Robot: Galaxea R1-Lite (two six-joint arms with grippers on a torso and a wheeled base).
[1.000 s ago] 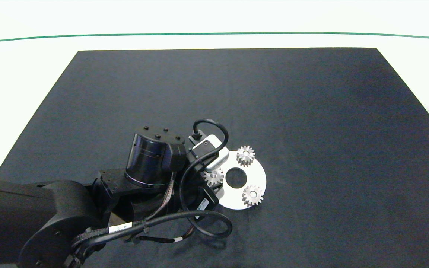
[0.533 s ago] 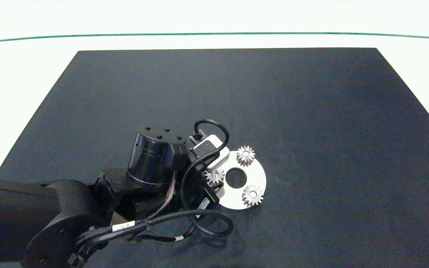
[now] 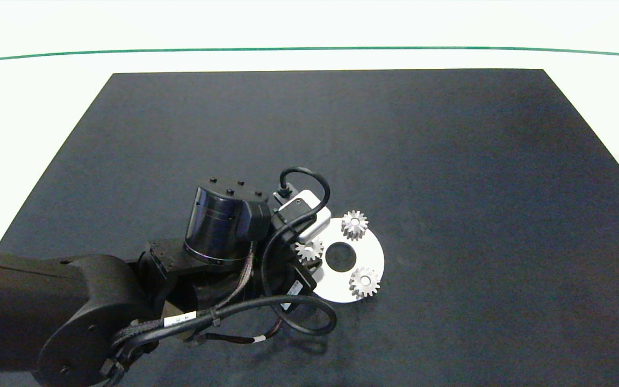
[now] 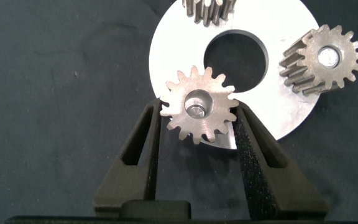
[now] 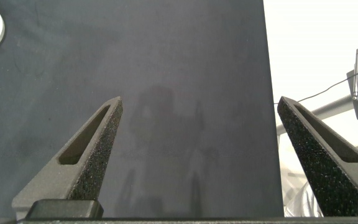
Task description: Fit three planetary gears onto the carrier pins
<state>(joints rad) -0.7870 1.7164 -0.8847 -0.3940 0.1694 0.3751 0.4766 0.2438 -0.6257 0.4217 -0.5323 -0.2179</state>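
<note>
White disc: two planetary gears seated, third gear clamped in left gripper (right gripper spread, idle).

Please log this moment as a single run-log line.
left claw: shut on third gear, at white disc edge | two gears on pins | right claw: open, away over mat

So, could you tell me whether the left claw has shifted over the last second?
Yes. The left claw, gripping the small silver-grey metal gear, moved slightly towards the table's far edge, measured against the flat white round disc.
</note>
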